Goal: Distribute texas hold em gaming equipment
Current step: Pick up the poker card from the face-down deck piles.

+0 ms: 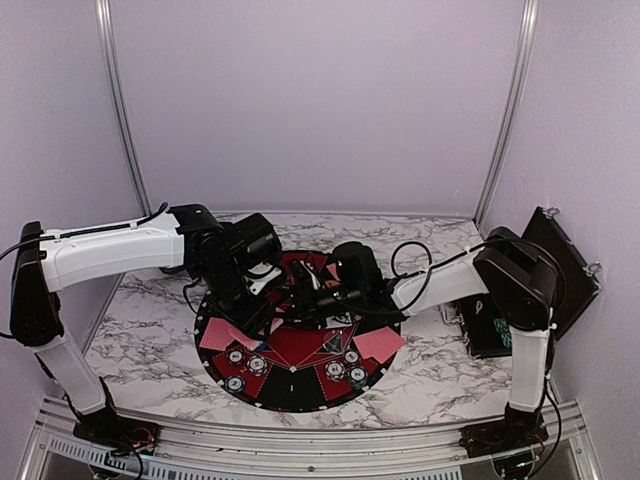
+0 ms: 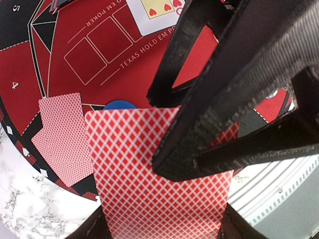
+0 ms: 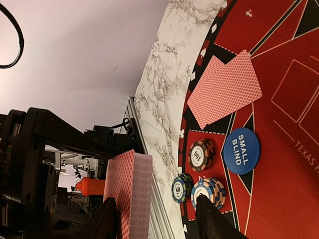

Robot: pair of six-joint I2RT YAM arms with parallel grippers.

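Cards (image 2: 60, 134), chips (image 3: 202, 154) on mat (image 2: 119, 84)

Pale lilac walls (image 1: 320, 100) closing in the cell on three sides, soft even light falling across them. Two aluminium uprights (image 1: 120, 110) running up the back corners. White-and-grey marbled bench (image 1: 150, 330) spreading wall to wall. Ribbed aluminium rail (image 1: 300, 445) running along its near edge.
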